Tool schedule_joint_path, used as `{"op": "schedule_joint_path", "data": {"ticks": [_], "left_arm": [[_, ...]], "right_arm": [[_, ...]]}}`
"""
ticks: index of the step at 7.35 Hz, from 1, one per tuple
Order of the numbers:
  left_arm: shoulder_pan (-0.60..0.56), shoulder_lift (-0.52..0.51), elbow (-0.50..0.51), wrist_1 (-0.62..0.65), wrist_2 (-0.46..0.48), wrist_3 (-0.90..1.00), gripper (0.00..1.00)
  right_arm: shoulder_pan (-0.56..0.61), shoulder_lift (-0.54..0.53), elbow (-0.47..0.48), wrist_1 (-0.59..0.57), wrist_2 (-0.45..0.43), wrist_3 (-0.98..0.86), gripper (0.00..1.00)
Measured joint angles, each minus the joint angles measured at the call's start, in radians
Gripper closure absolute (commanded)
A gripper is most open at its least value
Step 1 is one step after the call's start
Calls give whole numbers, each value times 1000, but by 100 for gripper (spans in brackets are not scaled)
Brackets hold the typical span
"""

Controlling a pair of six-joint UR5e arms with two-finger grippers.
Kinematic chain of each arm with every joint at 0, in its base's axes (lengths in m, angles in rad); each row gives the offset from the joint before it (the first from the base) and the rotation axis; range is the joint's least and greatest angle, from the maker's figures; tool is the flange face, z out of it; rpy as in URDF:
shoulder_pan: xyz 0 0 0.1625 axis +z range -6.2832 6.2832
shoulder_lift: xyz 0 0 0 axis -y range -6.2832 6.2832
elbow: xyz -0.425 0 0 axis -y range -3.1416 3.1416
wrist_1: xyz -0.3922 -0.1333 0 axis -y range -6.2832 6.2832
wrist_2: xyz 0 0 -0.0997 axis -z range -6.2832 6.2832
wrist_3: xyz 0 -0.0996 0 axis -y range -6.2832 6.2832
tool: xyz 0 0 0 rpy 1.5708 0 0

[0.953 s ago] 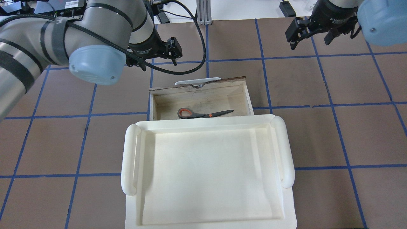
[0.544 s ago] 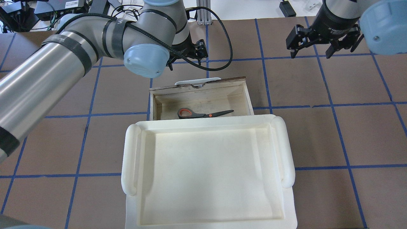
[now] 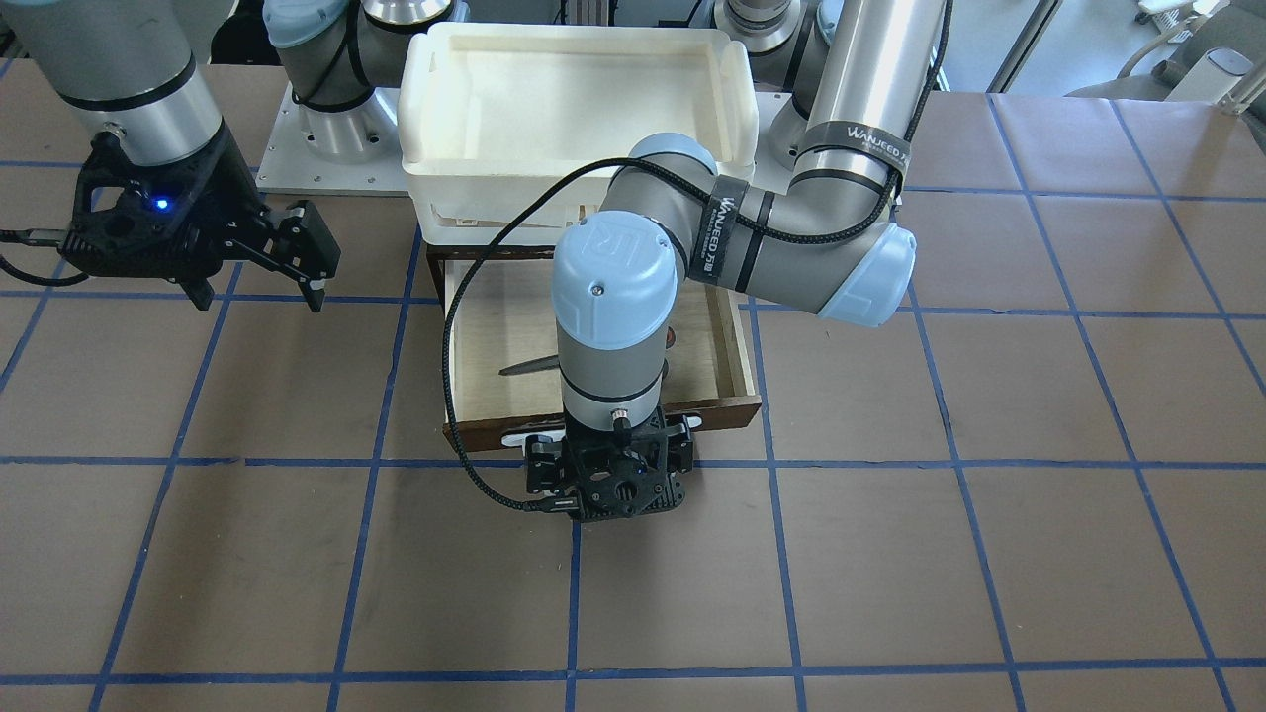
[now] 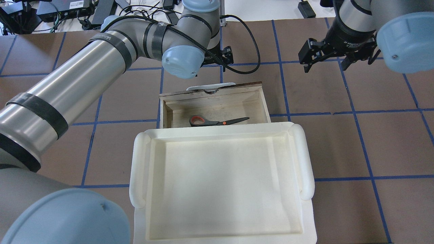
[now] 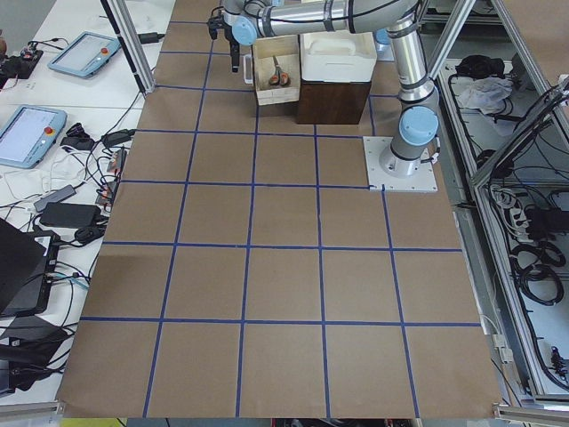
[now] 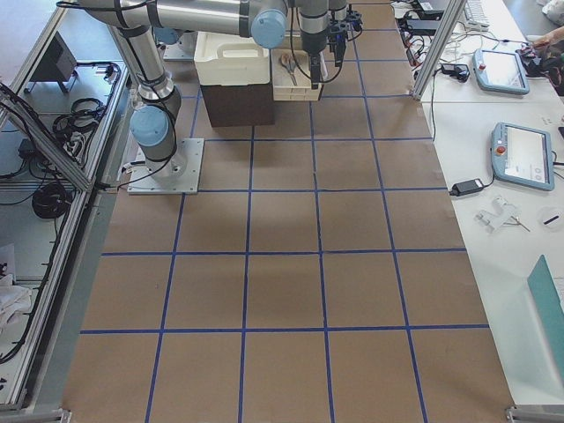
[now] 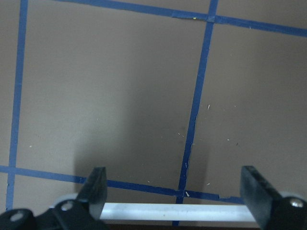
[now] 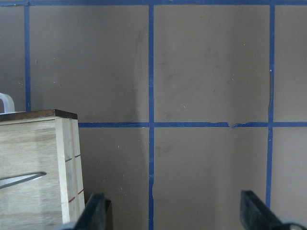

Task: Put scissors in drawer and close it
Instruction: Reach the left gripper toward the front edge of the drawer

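The scissors (image 4: pixel 217 121) lie flat inside the open drawer (image 4: pixel 213 95), blades pointing to the view's right; in the front-facing view my left arm hides most of them, and a blade tip (image 3: pixel 522 369) shows. The drawer's white handle (image 4: pixel 210 87) is on its dark front (image 3: pixel 727 410). My left gripper (image 3: pixel 608 487) points down just outside the drawer front, open and empty; the wrist view shows its fingers (image 7: pixel 97 184) spread with the handle (image 7: pixel 177 211) low between them. My right gripper (image 4: pixel 325 62) is open and empty, off to the drawer's right, above the table; its wrist view (image 8: pixel 175 206) shows the drawer's corner.
A white plastic bin (image 4: pixel 138 169) sits on top of the cabinet behind the drawer and overhangs the drawer's rear part. The brown table (image 4: pixel 356 142) has a blue tape grid. A black cable (image 3: pixel 455 326) loops from the left wrist past the drawer's side.
My left arm has swung to the right, bringing its gripper from the drawer's far left to just beyond the handle. My right gripper has shifted slightly. Scissors and drawer have not moved.
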Motion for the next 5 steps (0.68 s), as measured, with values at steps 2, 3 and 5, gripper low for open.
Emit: {"op": "schedule_joint_path", "data": {"ticks": [2,3,5], "left_arm": [[6,-50,47,-2,-1,2,0],[17,-63,54,-25,-2,4,0],[43,-79,57,-81,-17,4,0]], "right_arm": [[4,-8,1,4,1,1,0],[4,-6,0,3,0,1,0],[5,-5,-1,2,8,7,0]]}}
